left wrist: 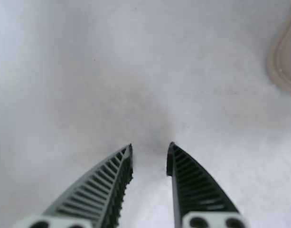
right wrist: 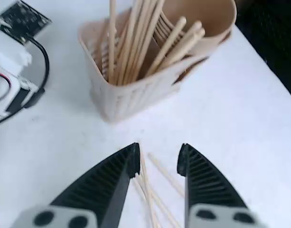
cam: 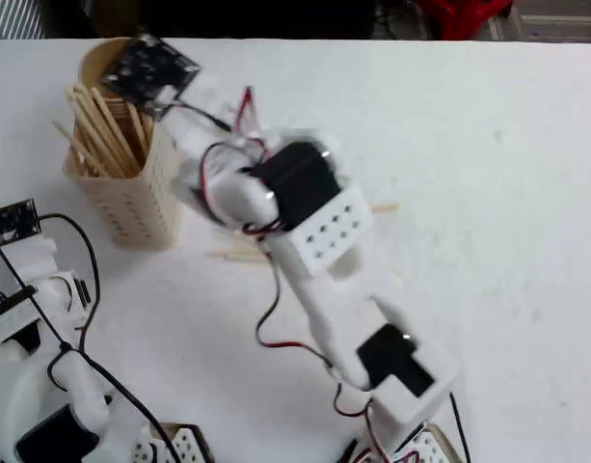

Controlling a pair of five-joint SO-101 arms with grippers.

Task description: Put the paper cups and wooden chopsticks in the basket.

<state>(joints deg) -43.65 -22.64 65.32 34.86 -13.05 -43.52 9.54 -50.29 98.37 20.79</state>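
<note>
Job mostly done: a paper cup and a thick bundle of wooden chopsticks already sit in the basket at the far left of the table — the sticks on end, tips fanning up and leftward. A few loose chopsticks are left flat on the table just right of the basket, their long axes running roughly left to right. The right gripper hangs spread over them; the left gripper — also spread — holds nothing.
</note>
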